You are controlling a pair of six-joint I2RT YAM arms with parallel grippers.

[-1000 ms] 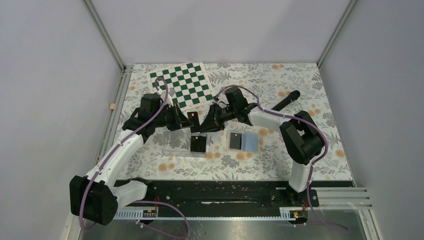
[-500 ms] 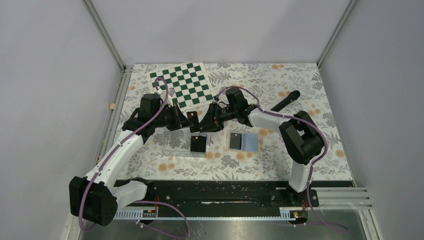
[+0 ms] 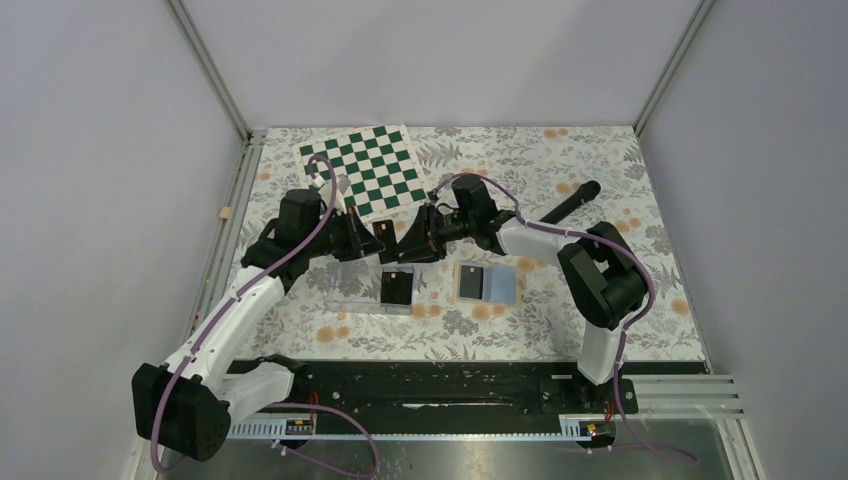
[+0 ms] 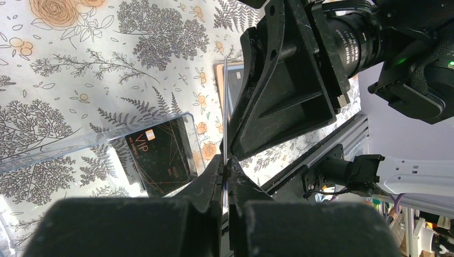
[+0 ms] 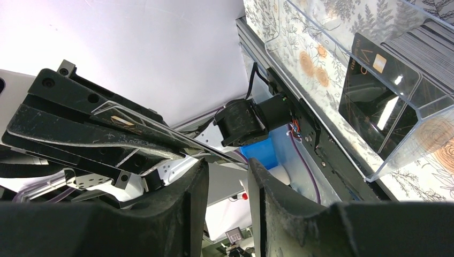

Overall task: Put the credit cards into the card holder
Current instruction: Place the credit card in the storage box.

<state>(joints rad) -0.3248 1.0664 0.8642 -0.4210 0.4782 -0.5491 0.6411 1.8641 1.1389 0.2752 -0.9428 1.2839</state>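
My left gripper (image 3: pixel 370 238) (image 4: pixel 225 159) is shut on a thin black credit card (image 4: pixel 225 107), seen edge-on in the left wrist view and held above the table. My right gripper (image 3: pixel 406 242) (image 5: pixel 227 166) is open and faces the left one; the card's (image 5: pixel 134 122) free end reaches just between its fingertips. Another black card (image 3: pixel 397 287) (image 4: pixel 160 155) stands in the clear tray (image 3: pixel 350 295), beside a stack of cards (image 5: pixel 423 43). The card holder (image 3: pixel 488 283) lies open, blue lining up, with a black card (image 3: pixel 468 281) on its left half.
A green-and-white chessboard (image 3: pixel 368 170) lies at the back left. A black microphone (image 3: pixel 570 203) lies at the back right. The right arm's elbow (image 3: pixel 600 270) stands beside the card holder. A metal rail (image 3: pixel 450 385) runs along the near edge.
The right gripper has edged slightly left toward the left gripper and the held card. The left arm's elbow has shifted a little; the card stays in its grip.
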